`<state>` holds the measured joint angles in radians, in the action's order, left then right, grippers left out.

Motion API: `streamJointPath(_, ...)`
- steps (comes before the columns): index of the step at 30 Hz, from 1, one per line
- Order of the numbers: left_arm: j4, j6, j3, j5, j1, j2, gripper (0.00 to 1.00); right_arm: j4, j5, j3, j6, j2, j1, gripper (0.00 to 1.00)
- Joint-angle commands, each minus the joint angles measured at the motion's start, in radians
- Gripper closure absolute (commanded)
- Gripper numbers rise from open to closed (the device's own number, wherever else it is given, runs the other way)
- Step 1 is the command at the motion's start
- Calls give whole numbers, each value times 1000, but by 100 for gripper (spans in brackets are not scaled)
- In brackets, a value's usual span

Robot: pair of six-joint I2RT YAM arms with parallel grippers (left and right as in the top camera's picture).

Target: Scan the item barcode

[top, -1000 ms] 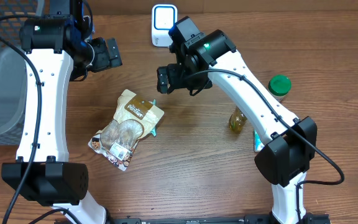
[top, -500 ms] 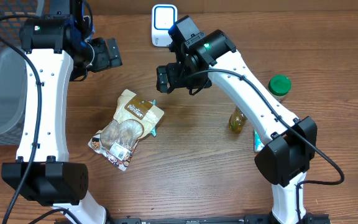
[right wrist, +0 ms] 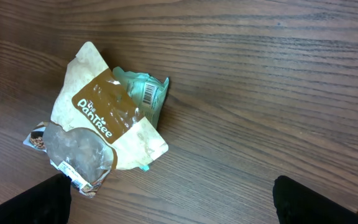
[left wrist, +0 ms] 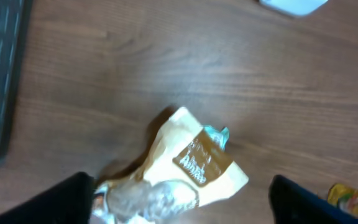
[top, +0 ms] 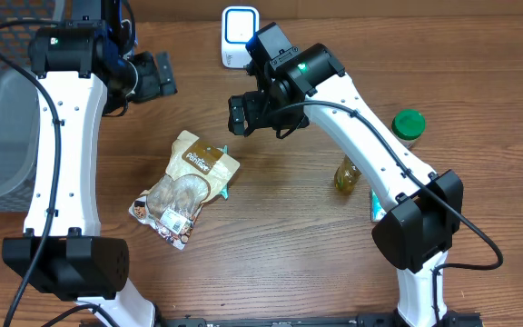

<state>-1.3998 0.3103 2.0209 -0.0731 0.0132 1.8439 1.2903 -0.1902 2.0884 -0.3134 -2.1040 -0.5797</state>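
Both tools are empty with their jaws spread wide: the left gripper point(top: 159, 76) hangs far and left, and the right gripper point(top: 238, 116) hangs just beyond the bag's far right corner. The bag point(top: 187, 188) lies flat on the table point(top: 280, 254), nearer than either gripper. A teal packet point(right wrist: 143, 93) pokes out from under the bag's right edge and touches it. The scanner point(top: 239, 36) stands at the far edge, just past the right wrist.

I judge the step in hand to be the reach for the bag, and your right gripper is the closer one. Bring it down on the flat brown strip at the bag's far end, not on the bulging clear window, where the film looks likely to slide and crumple. Come in from the far left side of that strip so the jaws do not catch the packet as well.

A white label point(right wrist: 67, 169) sits at the bag's near right corner. It probably carries the barcode, but it is too small to read here. Grip well away from it, so that it stays uncovered and can be turned towards the scanner. The packet's own code point(right wrist: 149, 93) shows plainly, so don't let it be read by mistake.
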Motion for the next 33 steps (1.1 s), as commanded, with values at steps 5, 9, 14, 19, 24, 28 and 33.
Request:
streamJointPath(5, -94, 16, -106, 13, 0, 0, 41, -6, 10, 5, 3, 7, -3, 0)
streamJointPath(9, -66, 19, -227, 14, 0, 0, 37, -6, 10, 5, 3, 7, -3, 0)
streamJointPath(14, -29, 19, -357, 21, 0, 0, 37, -6, 10, 5, 3, 7, -3, 0)
streamJointPath(19, -12, 19, -397, 20, 0, 0, 30, -6, 10, 5, 3, 7, -3, 0)
streamJointPath(24, 31, 26, -397, 13, 0, 0, 73, -6, 10, 5, 3, 7, -3, 0)
streamJointPath(28, 57, 55, -398, 18, 0, 0, 90, -6, 10, 5, 2, 7, -3, 0)
streamJointPath(33, 126, 125, -436, 28, 0, 1, 96, -35, 9, 5, 2, 7, -3, 0)
